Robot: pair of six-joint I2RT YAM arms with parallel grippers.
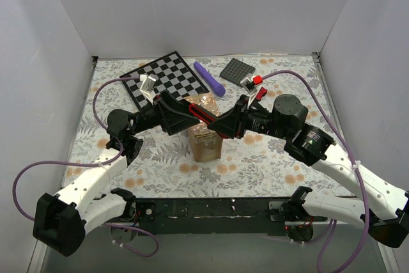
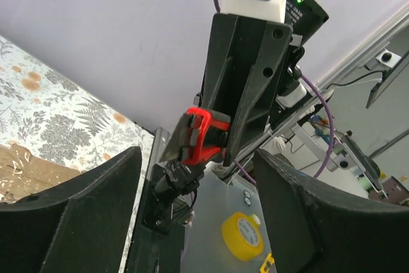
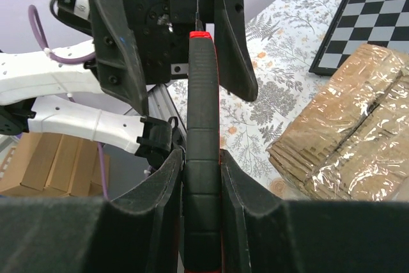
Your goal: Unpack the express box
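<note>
Your right gripper (image 3: 201,158) sits closest to its wrist camera. Its fingers are clamped on the black body of a red-edged cutter (image 3: 201,87), whose thin blade points away toward the left gripper (image 2: 195,153). That left gripper is spread wide, with one finger on each side of the cutter's tip, and as far as you can see it touches neither the cutter nor anything else. The two meet in the air above the box (image 1: 206,144), which stands on the table (image 1: 275,158) about halfway between the left and right edges. It is roughly midway from the near edge to the far edge, just in front of the checkerboard (image 1: 163,78). Glossy tape covers its top flaps and runs over the centre seam; you cannot tell from these views whether the seam is slit yet. Judge the box as light: it is corrugated card, stiff along the corners and edges, softer and wrinkled in the flap panels. It will probably skid across the table or dent if the blade pushes hard. The tape looks slick, so do not count on gripping the top. Better to pinch two opposite side walls close under the top rim, or brace against a corner where the card is stiffest, keeping those fingers clear of the seam line the blade has to follow.
</note>
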